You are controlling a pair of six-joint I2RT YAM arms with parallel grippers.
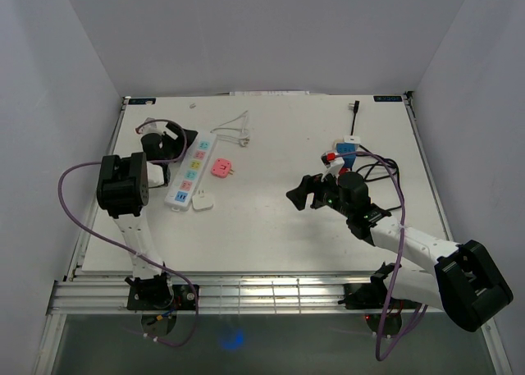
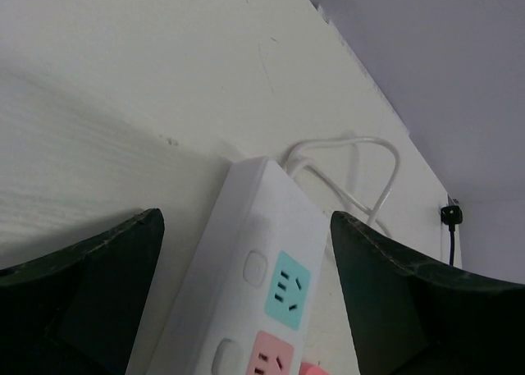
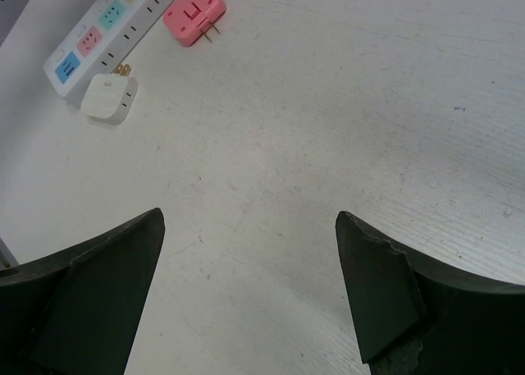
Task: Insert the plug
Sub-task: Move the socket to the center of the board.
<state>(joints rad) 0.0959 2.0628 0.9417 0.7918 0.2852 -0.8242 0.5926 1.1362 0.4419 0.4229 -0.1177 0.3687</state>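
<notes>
A white power strip [image 1: 190, 171] with several coloured sockets lies at the left of the table. A pink plug [image 1: 221, 169] lies just right of it, and a white plug [image 1: 203, 201] lies by its near end. My left gripper [image 1: 185, 142] is open and empty, low over the strip's far end; the left wrist view shows the strip [image 2: 262, 276] between its jaws [image 2: 246, 227]. My right gripper [image 1: 299, 191] is open and empty over bare table [image 3: 250, 227], well right of the pink plug [image 3: 194, 12], white plug [image 3: 108, 98] and strip [image 3: 102, 26].
The strip's white cable [image 1: 234, 127] loops toward the back; it also shows in the left wrist view [image 2: 353, 174]. A red, white and blue adapter cluster [image 1: 340, 153] with black cables [image 1: 379, 172] sits at the right. A black plug [image 1: 355, 108] lies at the back edge.
</notes>
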